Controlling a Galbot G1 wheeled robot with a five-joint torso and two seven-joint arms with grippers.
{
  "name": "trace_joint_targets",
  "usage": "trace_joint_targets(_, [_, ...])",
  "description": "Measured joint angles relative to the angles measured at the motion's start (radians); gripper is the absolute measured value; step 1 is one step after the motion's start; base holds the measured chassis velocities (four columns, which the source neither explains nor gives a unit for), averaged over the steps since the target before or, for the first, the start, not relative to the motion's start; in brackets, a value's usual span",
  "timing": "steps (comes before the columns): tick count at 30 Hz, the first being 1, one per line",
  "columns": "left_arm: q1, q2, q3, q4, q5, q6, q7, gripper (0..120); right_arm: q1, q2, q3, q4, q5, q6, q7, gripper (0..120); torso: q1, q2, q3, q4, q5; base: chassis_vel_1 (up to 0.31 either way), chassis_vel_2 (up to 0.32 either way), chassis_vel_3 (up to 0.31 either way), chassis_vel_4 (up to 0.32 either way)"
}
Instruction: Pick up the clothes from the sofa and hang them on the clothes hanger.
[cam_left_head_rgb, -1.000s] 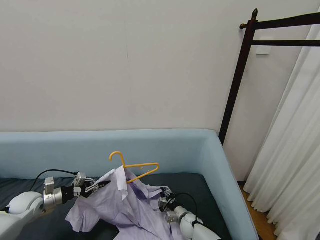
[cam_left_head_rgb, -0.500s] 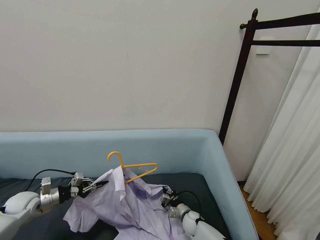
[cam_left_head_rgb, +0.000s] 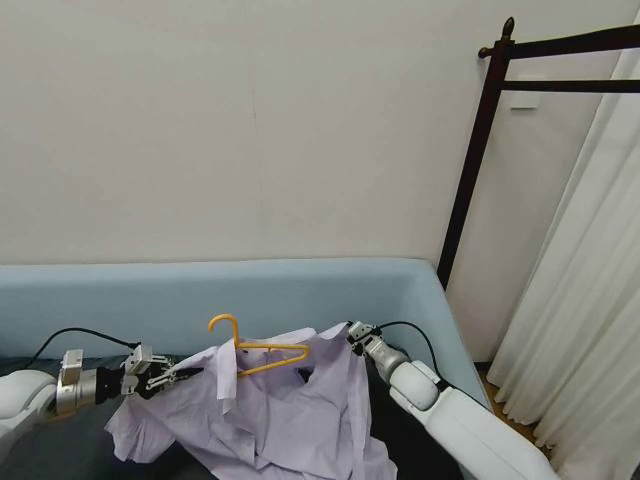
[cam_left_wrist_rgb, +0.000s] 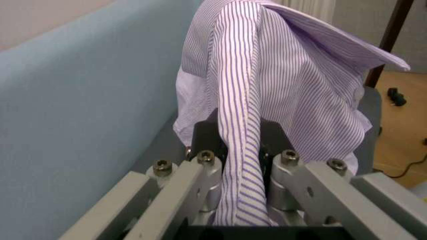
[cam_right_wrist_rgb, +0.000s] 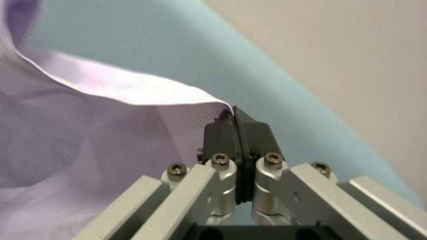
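A lilac striped shirt (cam_left_head_rgb: 280, 410) hangs on a yellow hanger (cam_left_head_rgb: 245, 350) above the dark seat of the sofa. My left gripper (cam_left_head_rgb: 190, 374) is shut on a fold of the shirt (cam_left_wrist_rgb: 240, 165) at its left side. My right gripper (cam_left_head_rgb: 352, 330) is raised at the shirt's upper right and shut on its edge (cam_right_wrist_rgb: 133, 92). The cloth stretches between the two grippers. A dark wooden clothes stand (cam_left_head_rgb: 478, 150) rises at the right, beyond the sofa's end.
The light blue sofa back (cam_left_head_rgb: 150, 300) runs behind the shirt, its right arm (cam_left_head_rgb: 455, 360) near the stand. White curtains (cam_left_head_rgb: 590, 300) hang at the far right. A pale wall fills the background.
My right gripper has risen from low on the seat to the shirt's upper right, lifting that edge. The left gripper drew slightly left, and the shirt spread wider.
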Motion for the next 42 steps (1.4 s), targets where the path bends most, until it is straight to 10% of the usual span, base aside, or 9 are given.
trace_joint_targets(16, [-0.175,-0.043,0.154,0.034,0.116,0.028,-0.164,8,-0.014,-0.237,0.052,0.412,0.115,-0.083,0.035,0,0.0,0.0,0.0,-0.0002,0.0002,0.0,0.0,0.0,0.0])
trace_joint_targets(26, [-0.477,-0.111,0.416,-0.014,-0.053,0.068,-0.236,8,-0.055,-0.347,0.111,0.667,0.238,-0.152,0.056,0,0.0,0.0,0.0,-0.0006,0.0005,0.0,0.0,0.0,0.0])
trace_joint_targets(42, [-0.688,-0.118,0.495,-0.082,-0.169,0.076,-0.326,8,-0.232,-0.398,0.231,0.833,0.242,-0.161,0.082,0,0.0,0.0,0.0,-0.0005,0.0001,0.0,0.0,0.0,0.0])
